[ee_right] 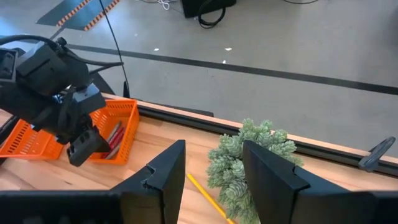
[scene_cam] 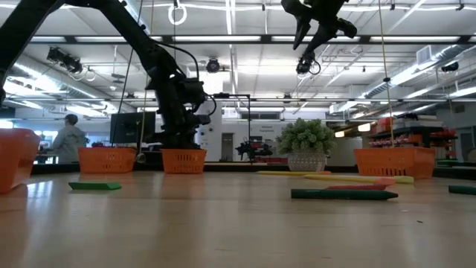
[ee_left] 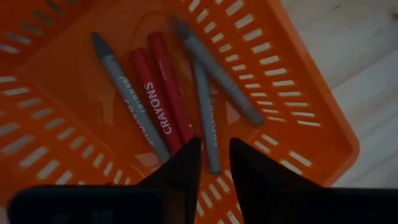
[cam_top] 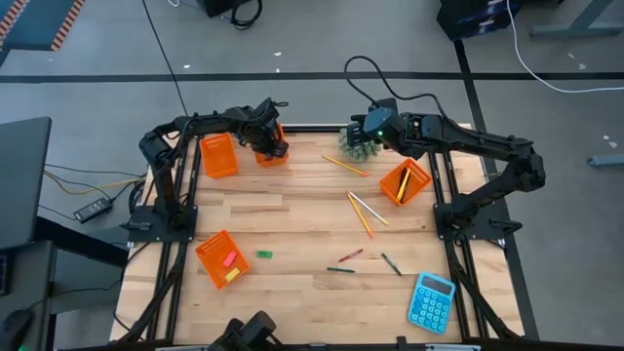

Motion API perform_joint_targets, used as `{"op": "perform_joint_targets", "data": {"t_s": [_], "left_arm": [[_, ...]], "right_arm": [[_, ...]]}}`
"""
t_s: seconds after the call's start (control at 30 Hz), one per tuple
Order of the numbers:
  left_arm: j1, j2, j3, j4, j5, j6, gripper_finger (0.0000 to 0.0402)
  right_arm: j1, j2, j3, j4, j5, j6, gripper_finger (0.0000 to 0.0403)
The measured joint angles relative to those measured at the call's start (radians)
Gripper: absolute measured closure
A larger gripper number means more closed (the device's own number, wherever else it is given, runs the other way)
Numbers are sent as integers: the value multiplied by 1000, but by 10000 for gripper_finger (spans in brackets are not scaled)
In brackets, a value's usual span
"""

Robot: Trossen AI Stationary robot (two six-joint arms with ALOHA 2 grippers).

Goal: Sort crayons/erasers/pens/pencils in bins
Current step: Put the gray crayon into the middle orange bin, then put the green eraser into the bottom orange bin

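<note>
Crayons (ee_left: 163, 102) lie in the bin (ee_left: 292, 93) beneath our left gripper (ee_left: 214, 155), jaws slightly apart, nothing held, likely a drop-off; right gripper (ee_right: 214, 177) waits, jaws apart.

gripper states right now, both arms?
Left gripper: over the crayon bin, fingers slightly apart, holding nothing.
Right gripper: open, empty, above the plant.

Bench (cam_top: 292, 219) middle mostly free, wide passage between far bins and near clutter. Far edge blocked: two bins (cam_top: 218, 156) at far-left corner, small plant (cam_top: 357, 143) mid-far edge. Right side: pencils (cam_top: 363, 210), bin (cam_top: 405, 181). Near-right corner: calculator (cam_top: 431, 301).
</note>
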Motion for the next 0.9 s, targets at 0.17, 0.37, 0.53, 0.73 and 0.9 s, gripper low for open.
{"op": "perform_joint_targets", "data": {"t_s": [0.17, 0.37, 0.53, 0.73, 0.9], "left_arm": [[0, -37, 0, -3, 23, 21, 294], [0, -121, 0, -5, 23, 26, 292], [-8, -218, 0, -7, 50, 62, 290], [-74, -363, 0, -7, 177, 214, 294], [-197, -456, 0, -36, 185, 318, 296]], "right_arm": [[0, 0, 0, 1, -2, -1, 237], [0, 0, 0, 1, -46, -20, 237], [0, -7, 0, 3, -143, -6, 237], [4, -48, 0, 4, -375, -86, 237], [41, -75, 0, -10, -579, -148, 237]]}}
